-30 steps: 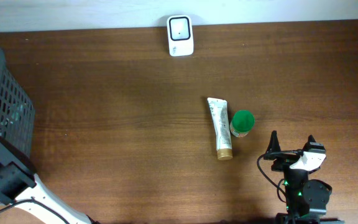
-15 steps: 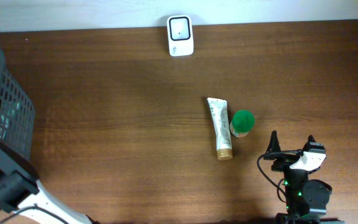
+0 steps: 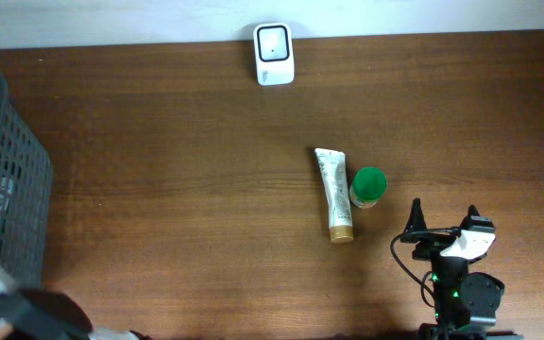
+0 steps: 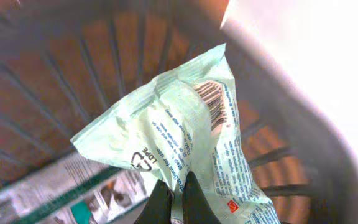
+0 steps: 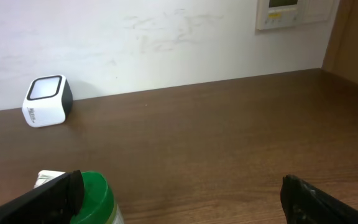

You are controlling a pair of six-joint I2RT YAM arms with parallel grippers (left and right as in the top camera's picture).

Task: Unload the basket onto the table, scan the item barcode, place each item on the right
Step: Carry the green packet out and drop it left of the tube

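At a brown wooden table (image 3: 187, 189) under a white wall, the left gripper (image 4: 178, 190), jaws pinching a pale green packet (image 4: 166, 124) above the basket (image 3: 12, 179). The packet's barcode has yet to reach the scanner (image 3: 274, 54). The right gripper (image 3: 443, 215) waits, jaws spread.

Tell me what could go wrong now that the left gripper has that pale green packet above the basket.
1. The left gripper pinches only the edge of the packet, so it may slip or swing.
2. The packet could fall back into the basket below it.
3. The barcode lies on crinkled film, so the scanner might misread it.
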